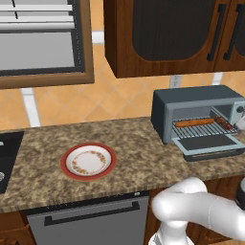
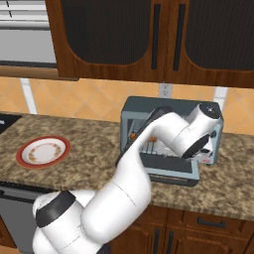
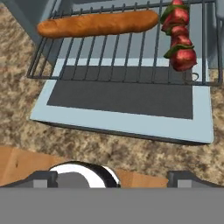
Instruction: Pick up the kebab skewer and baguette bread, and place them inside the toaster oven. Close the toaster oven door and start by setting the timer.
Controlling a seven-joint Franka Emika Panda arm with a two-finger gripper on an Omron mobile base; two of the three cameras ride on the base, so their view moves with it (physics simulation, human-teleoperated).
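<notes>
An empty red-rimmed plate (image 1: pixel 88 161) sits left on the granite counter (image 1: pixel 139 143). To its right, the toaster oven (image 1: pixel 198 117) has its door (image 3: pixel 127 107) folded flat open, with the baguette bread (image 3: pixel 97 23) and kebab skewer (image 3: pixel 178 37) on the rack. The hand (image 3: pixel 111 177), fingers spread and empty, hovers before it.

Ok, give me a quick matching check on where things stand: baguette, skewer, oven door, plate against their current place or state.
Things:
1. baguette bread
2. kebab skewer
3. toaster oven door
4. plate

Places or states:
A. folded down flat, open
B. on the counter, left of the oven, nothing on it
C. on the rack, at its right end
D. lying along the back of the rack

Pairs: 1-D, 2-C, 3-A, 4-B
</notes>
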